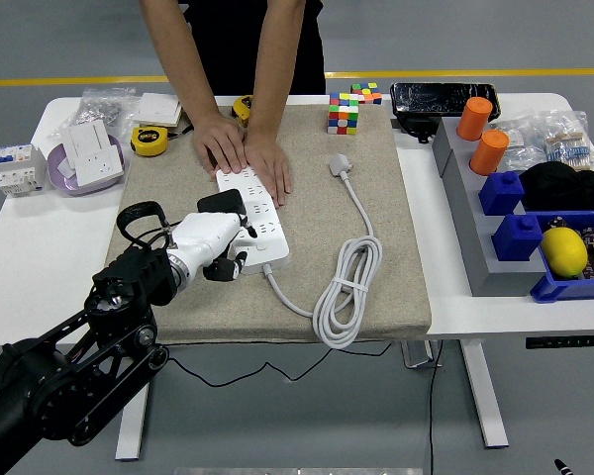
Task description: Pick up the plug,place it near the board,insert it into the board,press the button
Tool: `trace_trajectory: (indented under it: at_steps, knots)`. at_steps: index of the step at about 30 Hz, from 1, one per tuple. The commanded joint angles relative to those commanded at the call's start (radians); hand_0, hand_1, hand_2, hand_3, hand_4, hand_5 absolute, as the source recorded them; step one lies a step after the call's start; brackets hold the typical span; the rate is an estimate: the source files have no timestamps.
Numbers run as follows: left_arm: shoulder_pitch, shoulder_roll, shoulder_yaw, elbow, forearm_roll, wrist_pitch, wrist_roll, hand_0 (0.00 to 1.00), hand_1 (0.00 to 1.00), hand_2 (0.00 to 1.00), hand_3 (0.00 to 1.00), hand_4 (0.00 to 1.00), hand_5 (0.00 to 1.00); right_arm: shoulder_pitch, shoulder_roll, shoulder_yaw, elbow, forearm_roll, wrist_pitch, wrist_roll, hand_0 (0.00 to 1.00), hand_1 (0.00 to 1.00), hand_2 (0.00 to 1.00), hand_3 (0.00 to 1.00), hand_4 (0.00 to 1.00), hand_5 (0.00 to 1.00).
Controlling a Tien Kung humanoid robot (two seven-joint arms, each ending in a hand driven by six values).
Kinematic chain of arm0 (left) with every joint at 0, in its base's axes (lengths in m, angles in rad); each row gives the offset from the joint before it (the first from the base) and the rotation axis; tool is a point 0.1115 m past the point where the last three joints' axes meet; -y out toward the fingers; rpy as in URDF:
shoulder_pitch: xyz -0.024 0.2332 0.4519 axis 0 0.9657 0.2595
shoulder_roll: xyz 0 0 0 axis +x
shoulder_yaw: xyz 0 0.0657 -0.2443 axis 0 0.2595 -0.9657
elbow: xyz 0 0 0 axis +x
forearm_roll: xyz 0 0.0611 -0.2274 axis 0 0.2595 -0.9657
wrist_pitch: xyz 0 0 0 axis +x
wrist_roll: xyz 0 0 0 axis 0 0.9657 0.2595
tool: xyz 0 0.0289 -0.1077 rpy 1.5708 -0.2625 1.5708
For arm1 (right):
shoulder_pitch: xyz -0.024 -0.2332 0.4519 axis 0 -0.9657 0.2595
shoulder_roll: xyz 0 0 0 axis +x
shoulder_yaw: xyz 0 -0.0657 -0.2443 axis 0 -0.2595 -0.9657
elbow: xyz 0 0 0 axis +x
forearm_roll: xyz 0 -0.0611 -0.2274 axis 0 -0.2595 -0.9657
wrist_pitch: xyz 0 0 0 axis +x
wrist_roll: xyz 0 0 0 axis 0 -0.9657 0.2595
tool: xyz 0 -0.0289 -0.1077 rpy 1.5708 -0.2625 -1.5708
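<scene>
Nearest us, our left arm comes in from the lower left over the table [40, 247] edge, and our left hand [216, 247] sits at the near left end of the white power strip [260, 220] on the beige mat [376, 297]. Its fingers are curled under the white palm, but we cannot tell whether they grip anything. Our right arm is out of view.

The black plug [221, 205] stands on the strip just beyond our hand, touching or nearly touching the back of it; it looks seated in a socket, though we cannot confirm how deep. We judge insertion to be done, with the button press under way or just over.

The risk we see: our hand is bulky and crowds the plug, so a sideways move could knock the plug loose or drag its black cord [139, 220], which runs past our wrist. A hard press could also tip the strip.

Farther on, a person's 2 hands [246, 150] lie flat on the strip's far end, steadying it. To the right, the strip's own white cable [346, 287] lies coiled, well apart.
</scene>
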Motion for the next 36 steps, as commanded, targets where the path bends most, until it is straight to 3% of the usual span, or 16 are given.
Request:
trace_trajectory:
  at_steps: [3, 5, 6, 11, 12, 17, 18, 23, 24, 29, 30, 35, 36]
  knots:
    - [0.043, -0.005, -0.074, -0.061, -0.025, -0.012, -0.035, 0.247, 0.122, 0.232, 0.646, 0.455, 0.043, 0.000, 0.001, 0.000, 0.000, 0.000, 0.000, 0.001, 0.892, 0.784, 0.769, 0.789, 0.998, 0.998]
    - [0.088, -0.014, -0.141, -0.109, -0.059, 0.003, -0.069, 0.247, 0.122, 0.232, 0.646, 0.455, 0.043, -0.002, 0.003, 0.000, 0.000, -0.001, 0.000, 0.001, 0.892, 0.784, 0.769, 0.789, 0.998, 0.998]
    - [0.111, -0.018, -0.175, -0.129, -0.080, 0.014, -0.085, 0.422, 0.495, 0.544, 0.684, 0.795, 0.208, -0.003, 0.004, 0.000, 0.000, -0.002, 0.000, 0.001, 0.893, 0.784, 0.768, 0.789, 0.998, 0.998]
    - [0.221, -0.036, -0.319, -0.176, -0.248, 0.114, -0.192, 0.422, 0.495, 0.544, 0.684, 0.795, 0.208, -0.008, 0.005, 0.004, 0.000, -0.008, 0.000, 0.000, 0.893, 0.784, 0.768, 0.789, 0.998, 0.998]
    - [0.244, -0.038, -0.346, -0.173, -0.291, 0.138, -0.215, 0.768, 0.841, 0.828, 0.856, 0.945, 0.337, -0.009, 0.005, 0.004, 0.000, -0.009, 0.000, 0.000, 0.893, 0.784, 0.768, 0.789, 0.998, 0.998]
    - [0.310, -0.039, -0.405, -0.153, -0.497, 0.245, -0.300, 0.768, 0.841, 0.828, 0.856, 0.945, 0.337, -0.007, 0.005, 0.000, 0.000, -0.008, 0.001, 0.001, 0.893, 0.784, 0.768, 0.789, 0.998, 0.998]
    - [0.317, -0.040, -0.409, -0.149, -0.542, 0.264, -0.308, 0.796, 0.888, 0.907, 0.998, 0.984, 0.375, -0.007, 0.005, 0.000, 0.000, -0.008, 0.001, 0.001, 0.893, 0.784, 0.767, 0.789, 0.998, 0.998]
    - [0.331, -0.043, -0.419, -0.129, -0.567, 0.290, -0.315, 0.796, 0.888, 0.907, 0.998, 0.984, 0.375, -0.009, 0.007, -0.009, 0.000, -0.007, 0.002, 0.000, 0.893, 0.784, 0.767, 0.789, 0.998, 0.998]
    - [0.332, -0.043, -0.417, -0.126, -0.554, 0.287, -0.313, 0.720, 0.808, 0.801, 0.998, 0.998, 0.397, -0.010, 0.007, -0.012, 0.000, -0.006, 0.002, 0.001, 0.894, 0.784, 0.767, 0.789, 0.998, 0.998]
    - [0.328, -0.041, -0.393, -0.120, -0.462, 0.221, -0.289, 0.720, 0.808, 0.801, 0.998, 0.998, 0.397, -0.014, 0.009, -0.013, 0.000, -0.012, 0.003, 0.001, 0.894, 0.784, 0.767, 0.789, 0.998, 0.998]
    - [0.325, -0.040, -0.384, -0.118, -0.439, 0.206, -0.276, 0.350, 0.257, 0.322, 0.865, 0.962, 0.358, -0.015, 0.010, -0.013, 0.000, -0.013, 0.003, 0.001, 0.894, 0.784, 0.767, 0.789, 0.998, 0.998]
    - [0.311, -0.037, -0.363, -0.103, -0.404, 0.182, -0.230, 0.350, 0.257, 0.322, 0.865, 0.962, 0.358, -0.017, 0.011, -0.021, 0.000, -0.009, 0.003, 0.002, 0.894, 0.784, 0.767, 0.789, 0.998, 0.998]
    - [0.308, -0.035, -0.362, -0.102, -0.401, 0.176, -0.225, 0.249, 0.047, 0.118, 0.643, 0.835, 0.245, -0.018, 0.011, -0.022, 0.000, -0.009, 0.003, 0.001, 0.893, 0.784, 0.767, 0.789, 0.998, 0.998]
